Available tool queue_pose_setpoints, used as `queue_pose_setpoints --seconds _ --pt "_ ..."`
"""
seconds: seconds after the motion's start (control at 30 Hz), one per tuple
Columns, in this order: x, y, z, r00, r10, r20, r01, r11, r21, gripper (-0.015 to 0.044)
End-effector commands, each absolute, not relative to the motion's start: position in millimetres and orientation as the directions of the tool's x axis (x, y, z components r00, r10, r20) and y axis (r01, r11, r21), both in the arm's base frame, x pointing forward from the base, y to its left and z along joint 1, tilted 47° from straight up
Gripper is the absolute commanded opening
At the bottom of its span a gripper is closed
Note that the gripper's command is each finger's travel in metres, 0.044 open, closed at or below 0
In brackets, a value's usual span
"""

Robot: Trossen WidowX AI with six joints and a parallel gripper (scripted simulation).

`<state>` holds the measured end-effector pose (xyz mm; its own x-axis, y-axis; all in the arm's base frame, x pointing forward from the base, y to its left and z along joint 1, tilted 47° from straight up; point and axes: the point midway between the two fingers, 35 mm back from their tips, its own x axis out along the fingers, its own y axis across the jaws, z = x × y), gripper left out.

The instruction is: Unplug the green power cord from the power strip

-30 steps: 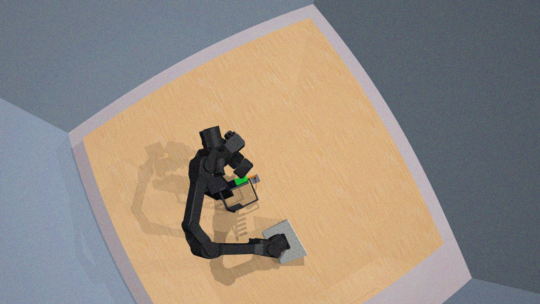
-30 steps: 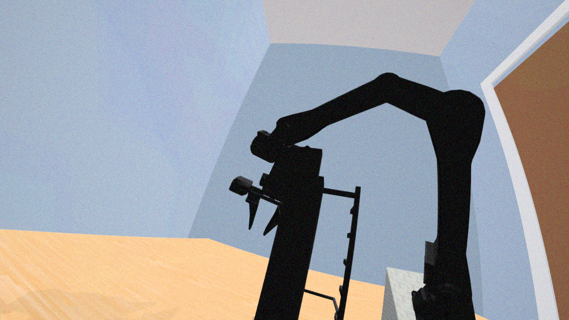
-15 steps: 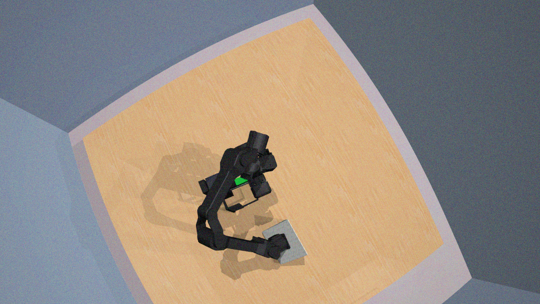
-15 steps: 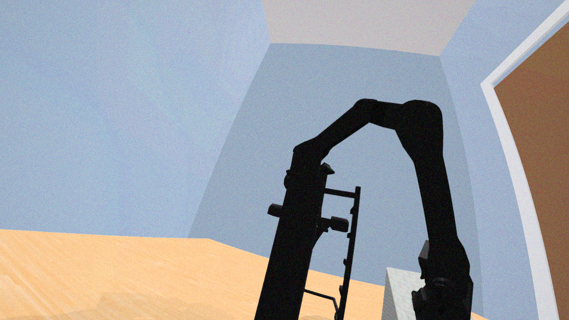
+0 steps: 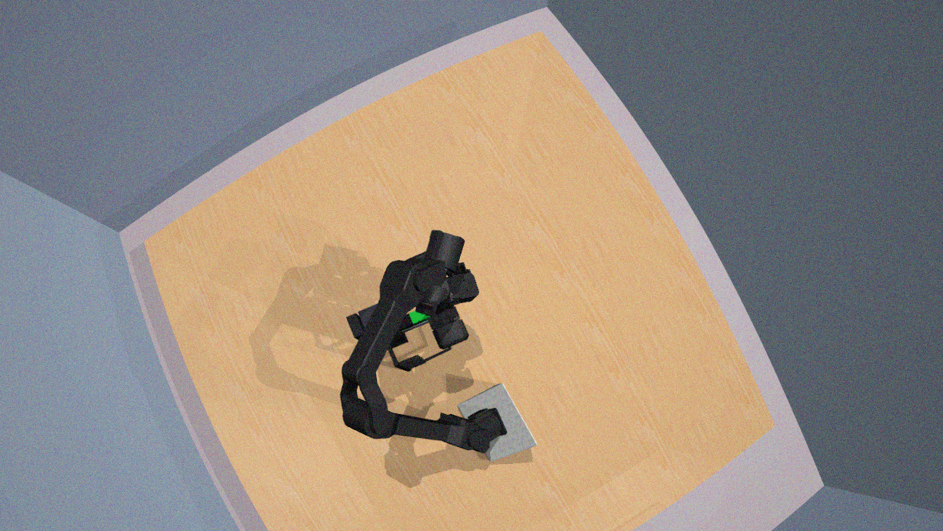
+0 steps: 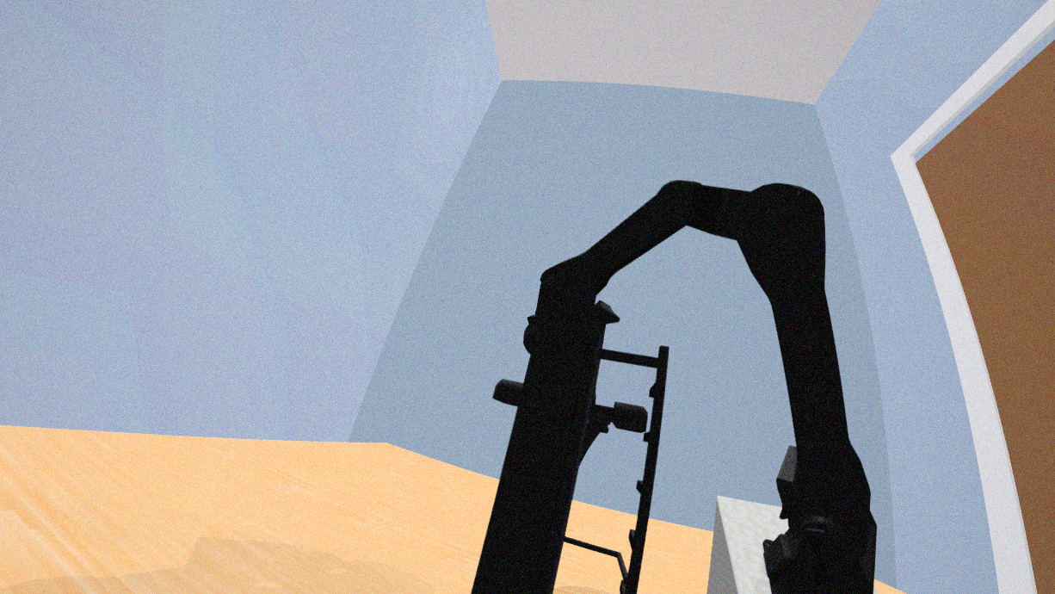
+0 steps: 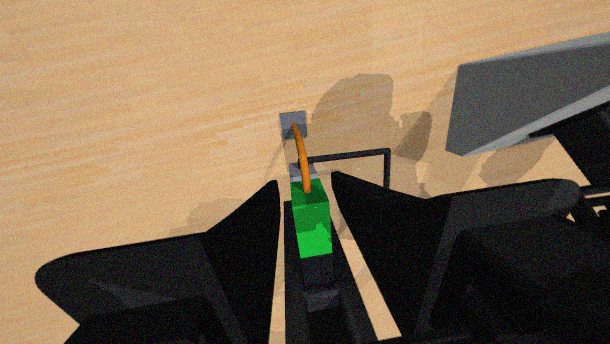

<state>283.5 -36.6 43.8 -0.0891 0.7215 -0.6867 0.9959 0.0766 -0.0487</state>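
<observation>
The green plug (image 5: pixel 418 317) (image 7: pixel 314 225) is a block in line with black parts, which look like the power strip (image 6: pixel 531 442) (image 7: pixel 319 270). Whether it is seated cannot be told. Its orange cord (image 7: pixel 301 150) arches to a small grey block (image 7: pixel 293 119) on the table. My gripper (image 7: pixel 304 182) is partly open and empty. In the wrist view its fingers stand on either side of the plug's line, with visible gaps beside the green block. How far above the plug the fingertips are cannot be told. In the top and exterior views the fingertips are hidden.
A thin black bracket (image 6: pixel 649 457) (image 7: pixel 350 154) stands out from the side of the black upright body. My arm's grey base block (image 5: pixel 518 435) (image 6: pixel 745 546) (image 7: pixel 520 95) is on the table, right of the plug in the wrist view. Walls surround the table.
</observation>
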Motion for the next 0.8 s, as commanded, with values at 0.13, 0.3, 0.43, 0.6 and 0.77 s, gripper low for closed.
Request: queue_pose_setpoints --seconds 0.13,0.3,0.43,0.6,0.77 --pt "282.1 -26.3 56.0 -0.086 0.722 -0.686 0.996 0.074 -0.046 0.016" --pt "281.3 -20.6 61.8 -0.086 0.723 -0.686 0.996 0.074 -0.047 0.016" --pt "280.8 -17.9 64.6 -0.086 0.723 -0.686 0.996 0.075 -0.047 0.016" --pt "280.7 -17.3 64.1 -0.086 0.723 -0.686 0.996 0.075 -0.047 0.016" --pt "280.3 -13.3 60.4 -0.086 0.723 -0.685 0.996 0.075 -0.046 0.016"
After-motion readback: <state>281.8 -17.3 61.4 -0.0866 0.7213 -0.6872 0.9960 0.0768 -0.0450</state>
